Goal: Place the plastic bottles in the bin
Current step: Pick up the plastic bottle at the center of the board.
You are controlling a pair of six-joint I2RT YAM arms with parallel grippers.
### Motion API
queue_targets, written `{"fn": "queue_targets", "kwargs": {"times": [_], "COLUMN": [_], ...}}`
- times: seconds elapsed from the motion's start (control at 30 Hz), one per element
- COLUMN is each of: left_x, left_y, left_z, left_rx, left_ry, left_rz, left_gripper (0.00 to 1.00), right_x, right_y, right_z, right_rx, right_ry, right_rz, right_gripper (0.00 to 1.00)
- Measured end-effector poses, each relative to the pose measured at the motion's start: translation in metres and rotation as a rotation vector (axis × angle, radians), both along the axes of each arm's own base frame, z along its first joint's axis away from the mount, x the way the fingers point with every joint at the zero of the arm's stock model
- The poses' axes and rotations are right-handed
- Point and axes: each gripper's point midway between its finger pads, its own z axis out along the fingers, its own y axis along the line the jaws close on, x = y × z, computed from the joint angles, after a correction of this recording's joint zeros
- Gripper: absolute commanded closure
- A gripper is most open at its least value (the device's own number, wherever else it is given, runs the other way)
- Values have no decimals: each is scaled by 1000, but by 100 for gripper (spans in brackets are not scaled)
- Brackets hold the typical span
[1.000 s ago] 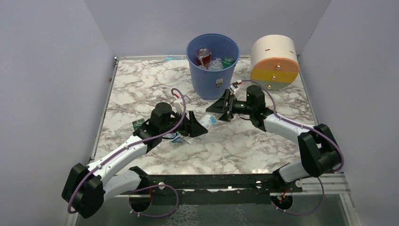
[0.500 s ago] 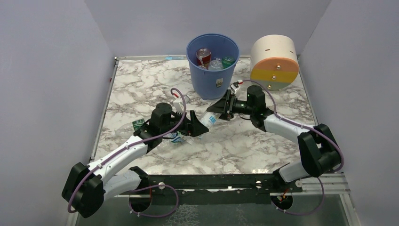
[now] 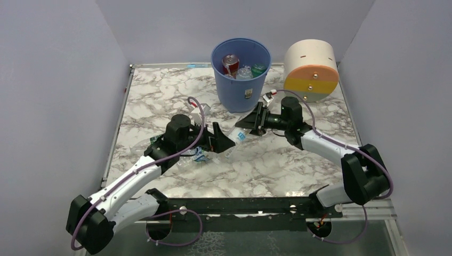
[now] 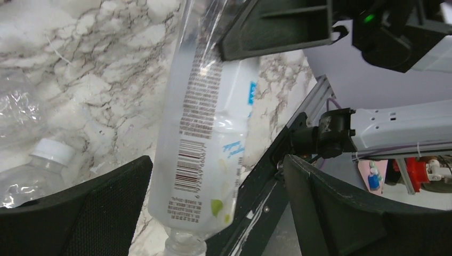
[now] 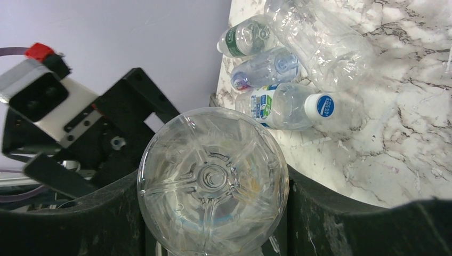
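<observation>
Right gripper [image 5: 213, 178] is clamped on one plastic bottle [image 3: 238, 135]; the right wrist view shows the bottle's clear round base end-on, with a black finger pressed against each side. Bottle hangs tilted well above the bench [image 3: 160, 96], mid-bench, between the two arms and a little in front of the bin [image 3: 234, 90]. Left gripper [image 4: 218, 160] has fingers spread wide, not gripping. Left wrist view shows the same bottle running lengthwise between those fingers, neck end pointing back toward the wrist, barcode label and blue print facing the camera. There is a clear gap at the right-hand finger; the left-hand finger is very near the bottle wall, contact cannot be told. The far end of the bottle sits in the right gripper's black fingers at the top of that view. So both grippers are at the same bottle, one at each end, and only the right one has hold. Other loose bottles [image 5: 282, 106] lie on their sides in a cluster on the bench under the left gripper, one with a white-and-blue cap, one with a green label. Bin stands upright at the far middle of the bench with a few items already inside, including a red one and a green cap. Cream drum [image 3: 311, 69] sits just right of the bin.
</observation>
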Motion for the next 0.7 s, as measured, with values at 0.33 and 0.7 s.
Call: {"fn": "queue_targets", "kwargs": {"times": [0.33, 0.7], "left_x": [-1, -23], "left_y": [16, 39], "left_z": [68, 65], "left_rx": [-42, -38], "left_ry": [-139, -129], "left_rz": [64, 106], "left_gripper": [1, 1], "right_x": [-4, -2], "right_y": [-5, -10], "right_z": [-1, 35], "right_rx": [-42, -82], "right_ry": [-16, -122], "right_rz": [-6, -6], "right_gripper": [41, 41]}}
